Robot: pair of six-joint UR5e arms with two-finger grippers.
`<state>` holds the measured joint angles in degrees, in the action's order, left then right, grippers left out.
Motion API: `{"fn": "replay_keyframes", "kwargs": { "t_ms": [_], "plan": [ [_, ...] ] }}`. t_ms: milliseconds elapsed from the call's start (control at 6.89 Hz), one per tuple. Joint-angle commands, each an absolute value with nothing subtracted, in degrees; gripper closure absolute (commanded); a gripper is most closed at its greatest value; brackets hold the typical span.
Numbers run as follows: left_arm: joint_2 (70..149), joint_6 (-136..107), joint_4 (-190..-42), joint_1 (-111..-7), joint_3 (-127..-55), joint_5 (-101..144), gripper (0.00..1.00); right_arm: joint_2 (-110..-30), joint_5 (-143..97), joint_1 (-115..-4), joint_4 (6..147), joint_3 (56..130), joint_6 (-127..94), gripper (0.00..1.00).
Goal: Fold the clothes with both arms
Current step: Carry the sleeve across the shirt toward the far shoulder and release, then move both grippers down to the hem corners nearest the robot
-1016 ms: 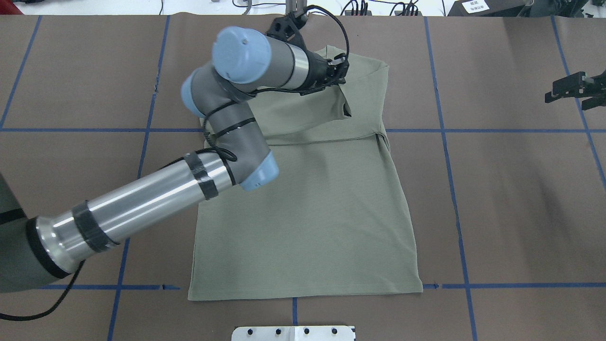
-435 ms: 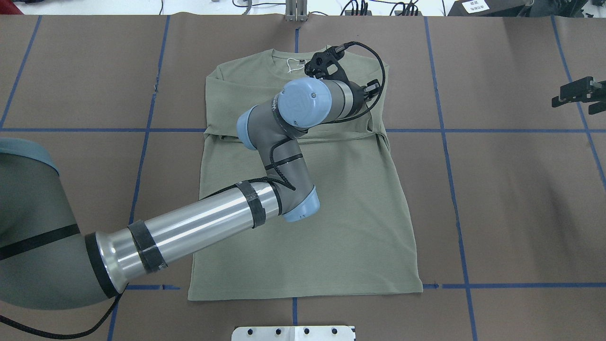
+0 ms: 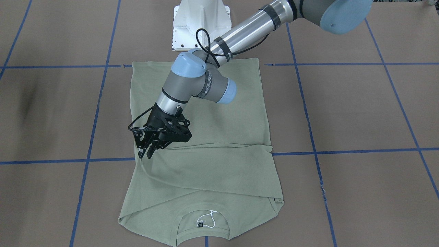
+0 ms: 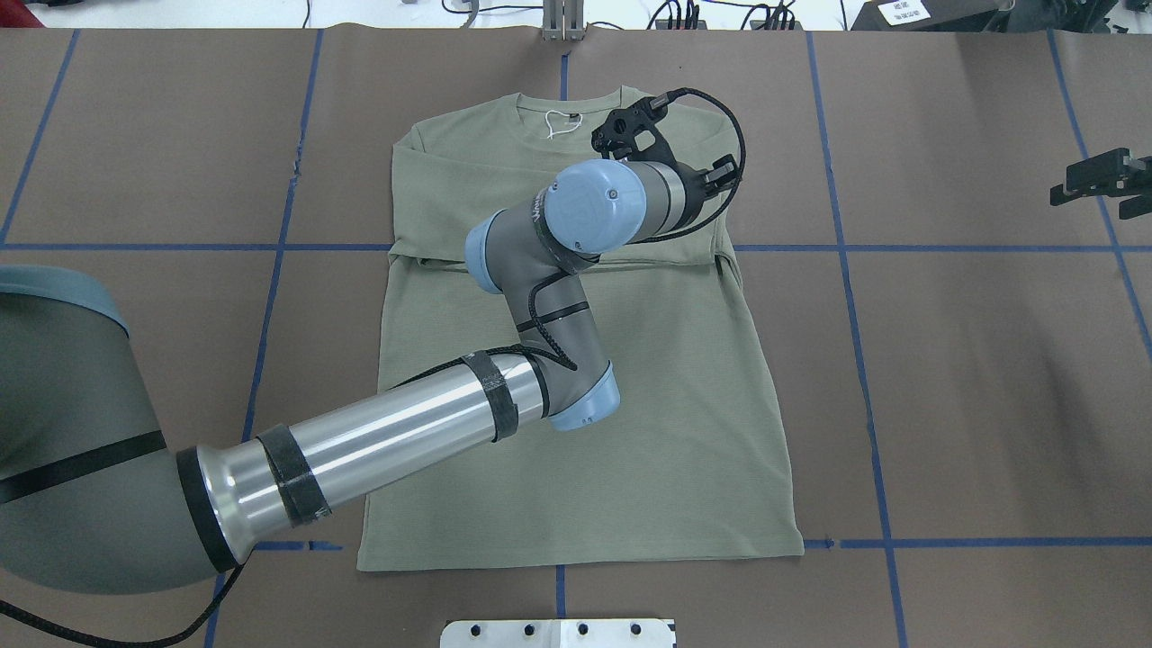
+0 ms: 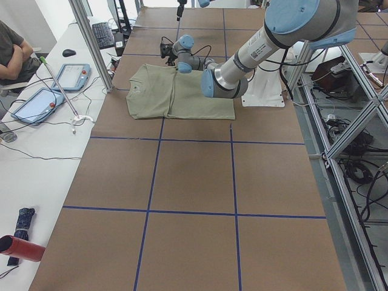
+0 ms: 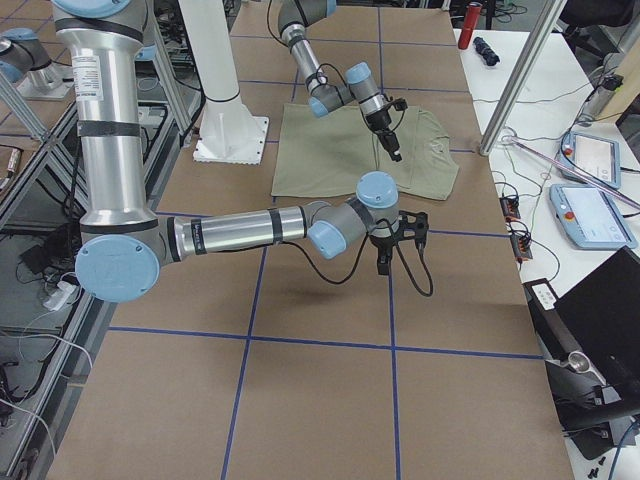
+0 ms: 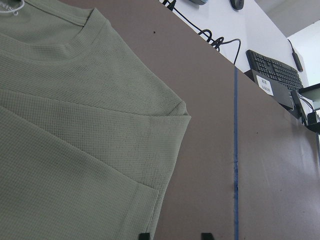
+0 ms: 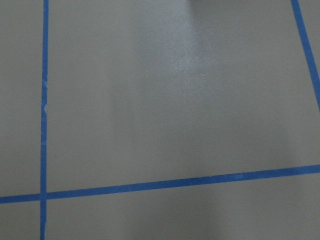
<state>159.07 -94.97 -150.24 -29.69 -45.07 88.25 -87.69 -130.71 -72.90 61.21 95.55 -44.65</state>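
The sage-green shirt (image 4: 630, 405) lies flat on the brown table, its collar (image 4: 558, 117) at the far side and its hem towards the robot. Both sleeves are folded across the chest (image 3: 212, 171). My left arm reaches over the shirt. Its gripper (image 3: 145, 152) hangs open at the shirt's right edge (image 4: 724, 171), just above the folded sleeve end, holding nothing. The left wrist view shows the sleeve cuff (image 7: 145, 200) beside the two parted fingertips. My right gripper (image 4: 1102, 184) stays open over bare table far to the right, well off the shirt.
Blue tape lines (image 4: 846, 247) divide the brown table cover. The white pedestal base (image 3: 200, 24) stands by the shirt's hem. A white side desk (image 5: 42, 121) with tablets, cables and a keyboard runs along the far edge, where a person (image 5: 12, 54) sits.
The left arm swung right across the shirt with the lifted sleeve, laid it flat over the chest and let go. The collar is now uncovered. The right gripper barely moved.
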Motion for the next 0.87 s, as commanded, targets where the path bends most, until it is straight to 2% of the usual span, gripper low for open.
{"fn": "replay_keyframes", "kwargs": {
  "t_ms": [0, 290, 581, 726],
  "plan": [
    [152.1, -96.5, -150.3, -29.9, -57.3, 92.9, 0.3, -87.4, -132.3, -71.6, 60.4, 97.5, -47.8, 0.0],
    [139.8, -96.1, -143.7, -30.1, -75.7, 98.4, 0.3, -87.7, -128.8, -61.0, 51.6, 101.7, -71.9, 0.0],
    [128.7, -91.8, -134.3, -30.6, -93.2, 101.9, 0.31, -90.9, -113.5, -45.4, 51.9, 111.1, -86.6, 0.0],
    [123.5, -91.6, -132.4, -30.7, -99.3, 103.7, 0.3, -93.1, -109.8, -39.8, 52.0, 114.7, -92.4, 0.0]
  ]
}}
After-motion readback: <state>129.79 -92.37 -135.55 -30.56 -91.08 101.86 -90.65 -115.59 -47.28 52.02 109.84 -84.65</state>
